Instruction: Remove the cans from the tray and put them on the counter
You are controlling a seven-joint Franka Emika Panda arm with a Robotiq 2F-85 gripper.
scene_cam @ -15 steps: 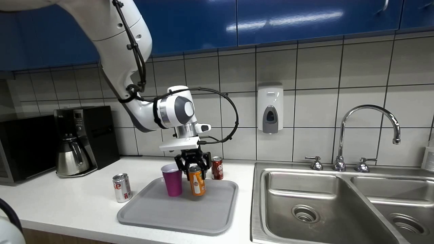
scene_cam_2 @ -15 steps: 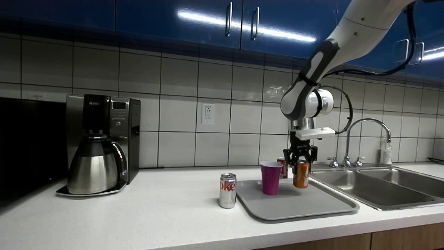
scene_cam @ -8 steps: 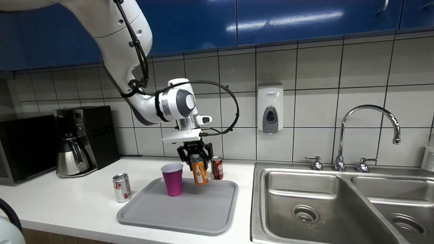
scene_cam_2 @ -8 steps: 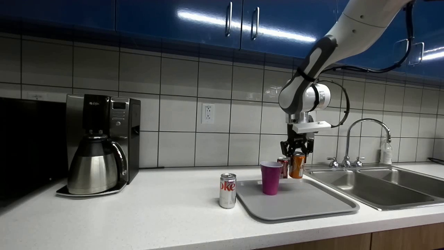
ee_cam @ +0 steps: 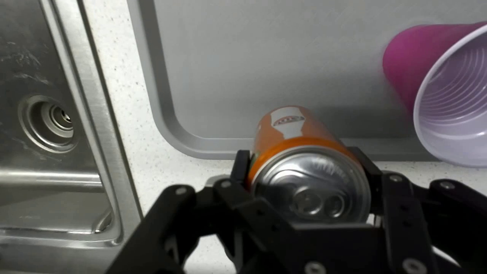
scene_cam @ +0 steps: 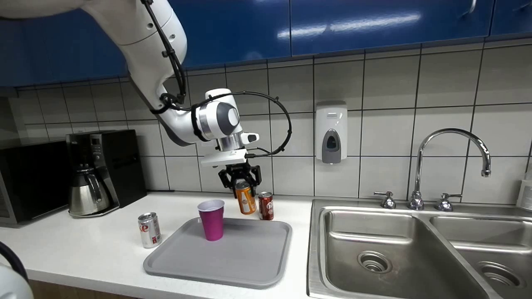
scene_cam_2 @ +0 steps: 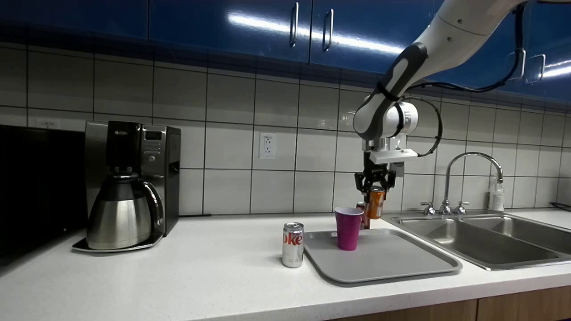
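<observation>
Surroundings of the fingers (ee_cam: 240,167): just beside & lower, we note the dark red-brown can (scene_cam: 266,206), upright on the counter (scene_cam_2: 178,285) betw. the grey tray (scene_cam: 249,270) & the tiled wall (scene_cam: 291,178); in an exterior view the magenta cup (scene_cam_2: 349,229) & the orange can (scene_cam_2: 377,203) partly mask it. Well apart from the fingers, on one side, stands the coffee maker (scene_cam_2: 171,165) w/ its steel carafe (scene_cam_2: 120,223); betw. it & them, lower, we find the silver can (scene_cam_2: 292,245), upright on the counter just beside the tray. On the opp. side of the fingers lie the steel sink (scene_cam: 318,249) & its faucet (scene_cam: 485,164); blue cabinets (scene_cam: 353,25) hang above the fingers' level. Fingers: set against opp. sides of the orange can near its top, spread just enough to take it betw. them; we see it gripped, slightly tilted & raised clear of the counter. Whether its base hangs over the tray's rim or the counter strip behind, we can't tell. Containers: the tray, below the fingers & extending away from the wall, bears the cup, upright & apart from the orange can; in the wrist view we look into the cup's pale, ribbed interior. The carafe's contents are hidden from us.
</observation>
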